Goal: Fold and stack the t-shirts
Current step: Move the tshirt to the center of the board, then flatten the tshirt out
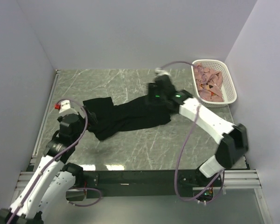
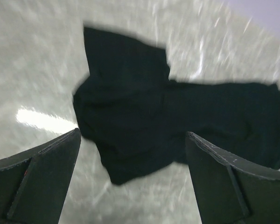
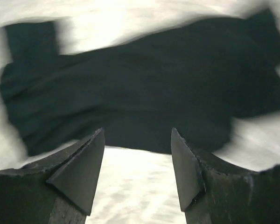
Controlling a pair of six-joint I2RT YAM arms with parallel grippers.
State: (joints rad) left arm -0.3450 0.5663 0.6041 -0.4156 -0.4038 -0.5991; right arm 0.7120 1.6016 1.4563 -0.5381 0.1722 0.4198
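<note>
A large black t-shirt (image 1: 126, 116) lies crumpled and stretched across the middle of the grey marbled table. It shows in the left wrist view (image 2: 144, 116) and the right wrist view (image 3: 140, 88). My left gripper (image 1: 86, 116) hovers over the shirt's left end, open and empty. My right gripper (image 1: 155, 93) hovers over the shirt's right end, open and empty. Dusty pink t-shirts (image 1: 210, 85) lie bunched in the basket at the far right.
A white lattice basket (image 1: 232, 88) stands at the back right corner. Pale walls close in the table on the left, back and right. The black front rail (image 1: 140, 177) runs along the near edge.
</note>
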